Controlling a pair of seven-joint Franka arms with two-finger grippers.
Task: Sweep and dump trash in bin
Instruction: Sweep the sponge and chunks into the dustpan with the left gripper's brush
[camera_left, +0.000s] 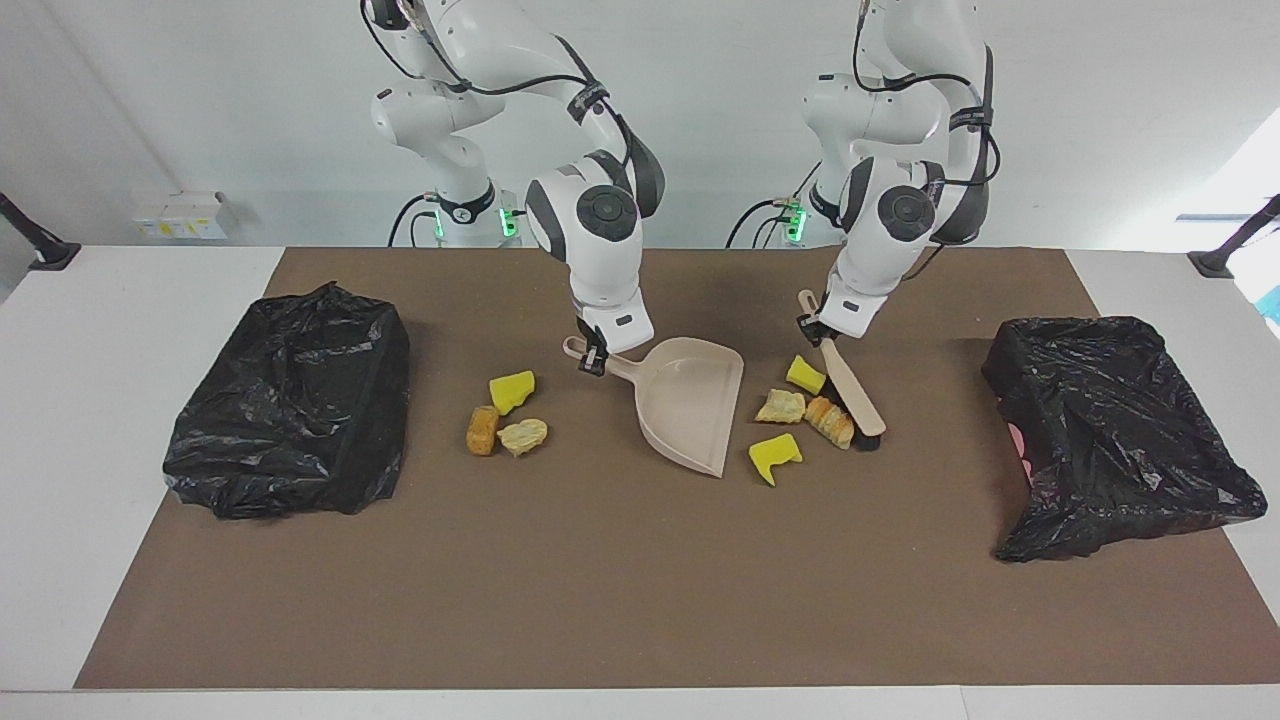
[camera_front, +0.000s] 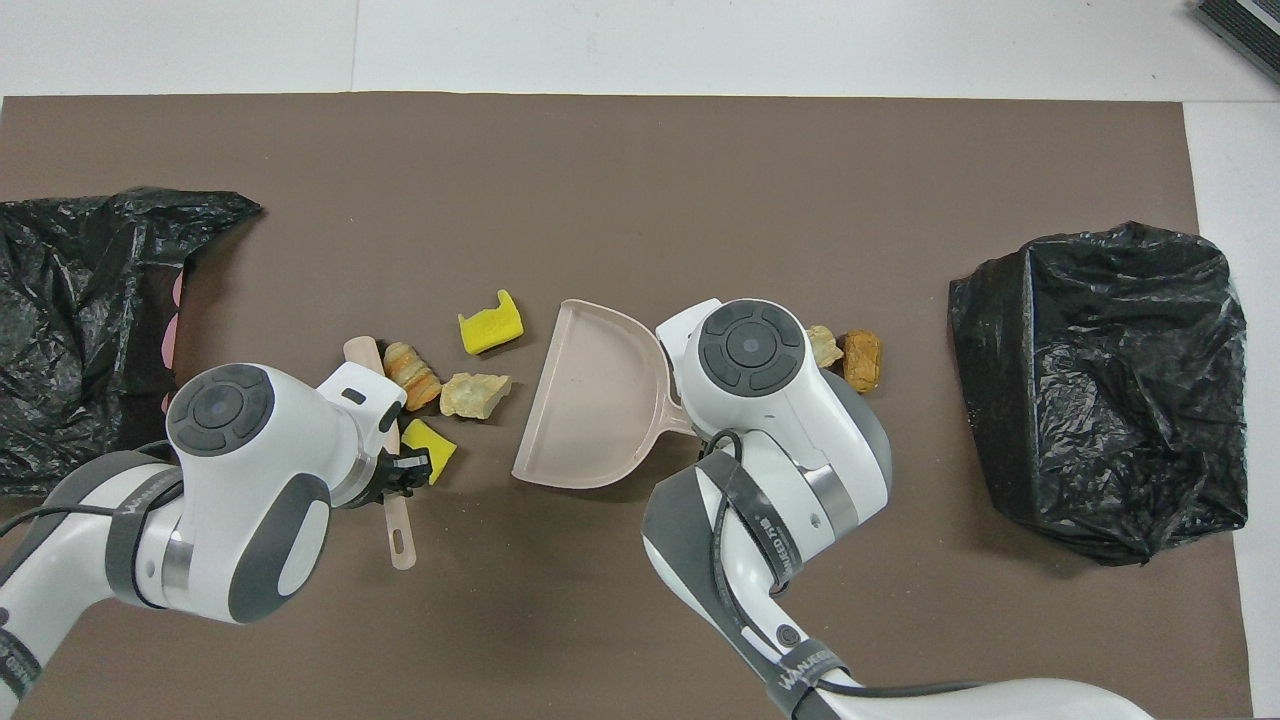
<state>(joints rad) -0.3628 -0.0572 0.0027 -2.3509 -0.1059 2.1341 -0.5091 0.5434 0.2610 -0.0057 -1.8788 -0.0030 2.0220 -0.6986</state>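
Two white robot arms work over a brown mat (camera_left: 640, 600) on a white counter (camera_left: 100, 400). The left hand (camera_left: 812, 327) is clamped tight on the handle of a small brush (camera_left: 852, 388), its dark bristles down on the mat against a crusty bread lump (camera_left: 830, 421). The right hand (camera_left: 592, 358) is closed around the handle of a beige dustpan (camera_left: 695, 405), whose open mouth faces the brush.

Between pan and brush lie four bits of trash: the bread lump, a pale crust piece (camera_left: 782, 406), and two yellow sponge chunks (camera_left: 775, 456), one (camera_left: 805, 375) just beside the brush handle. Three more bits (camera_left: 506, 412) sit in a cluster on the mat toward the right arm's end, between the dustpan handle and a black-bagged bin (camera_left: 290, 400). A second bagged bin (camera_left: 1115, 430) sits at the left arm's end.

The foam chunks look very light and springy, likely to bounce or skid off if struck hard. The bread lumps look stiffer but crumbly. None needs gripping; low, slow brush strokes should slide them into the pan.
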